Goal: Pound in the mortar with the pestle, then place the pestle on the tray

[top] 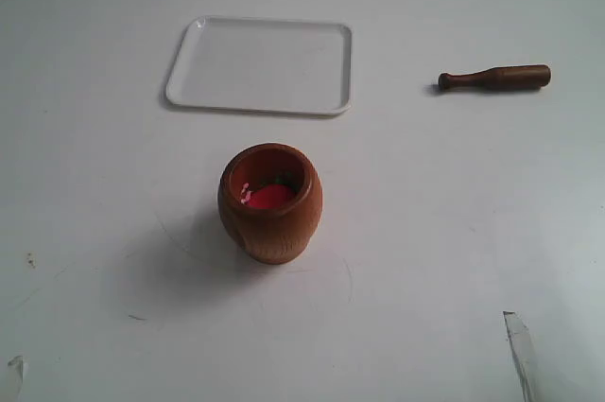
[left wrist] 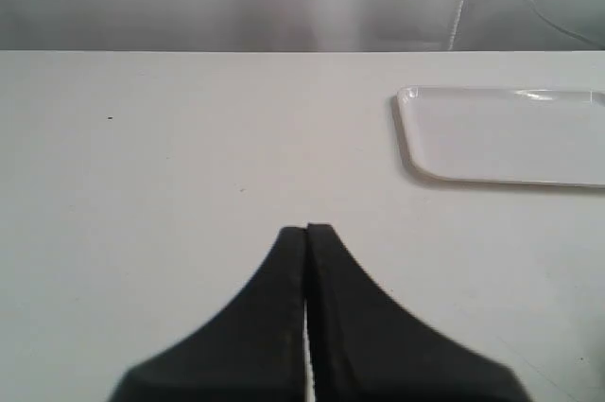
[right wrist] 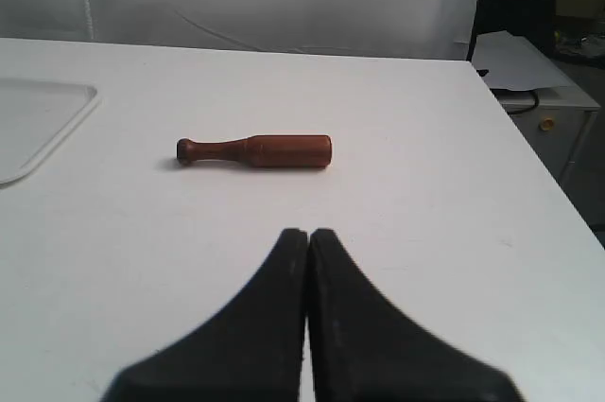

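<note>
The reddish-brown wooden mortar (top: pixel 270 201) stands upright mid-table with red-pink material inside. Behind it lies the flat white tray (top: pixel 260 65), whose corner also shows in the left wrist view (left wrist: pixel 501 135) and the right wrist view (right wrist: pixel 38 123). The dark-brown pestle (top: pixel 494 78) lies flat on the table at the right, knobbed handle toward the tray; it appears ahead of my right gripper (right wrist: pixel 308 232) as the pestle (right wrist: pixel 255 150). My left gripper (left wrist: pixel 307 228) is shut and holds nothing, and so is the right. Neither gripper shows in the exterior view.
The white table (top: pixel 425 232) ends at its right edge (right wrist: pixel 529 137), with dark clutter and a box beyond it. A grey backdrop runs behind the table's far edge. Small dark specks mark the tabletop at the left.
</note>
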Motion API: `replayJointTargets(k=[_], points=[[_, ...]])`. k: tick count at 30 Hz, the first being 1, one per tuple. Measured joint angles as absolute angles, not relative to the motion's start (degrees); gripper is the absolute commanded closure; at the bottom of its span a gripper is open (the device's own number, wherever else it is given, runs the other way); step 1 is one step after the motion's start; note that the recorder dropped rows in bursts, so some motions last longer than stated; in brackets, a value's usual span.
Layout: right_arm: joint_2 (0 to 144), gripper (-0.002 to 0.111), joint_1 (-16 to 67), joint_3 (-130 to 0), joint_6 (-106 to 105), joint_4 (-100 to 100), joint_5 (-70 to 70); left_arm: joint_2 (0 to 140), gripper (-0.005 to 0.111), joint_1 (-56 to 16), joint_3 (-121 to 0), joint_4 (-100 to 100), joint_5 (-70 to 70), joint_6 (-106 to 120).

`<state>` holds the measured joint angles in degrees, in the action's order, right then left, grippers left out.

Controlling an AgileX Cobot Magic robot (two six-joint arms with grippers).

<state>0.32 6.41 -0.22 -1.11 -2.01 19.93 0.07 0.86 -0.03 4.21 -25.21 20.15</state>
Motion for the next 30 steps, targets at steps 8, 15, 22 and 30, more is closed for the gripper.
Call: replayJointTargets(k=[8,15,22,30], points=[[0.3,0.108,6.4,-0.2,-1.1,-2.0,19.9,0.1,0.107,0.9,0.0,4.2,-25.2,20.1],[0.3,0.108,6.4,-0.2,-3.1,-7.3,9.9,0.1,0.107,0.9,0.0,4.2,-25.2,20.1],[0.3,0.108,6.4,-0.2,-3.0,-5.6,-19.1,0.1,0.107,0.9,0.0,4.2,-25.2,20.1],[0.0,0.108,6.4,-0.2,19.9,-6.5,-33.6,0.1,0.107,0.9,0.0,4.2,-25.2,20.1]])
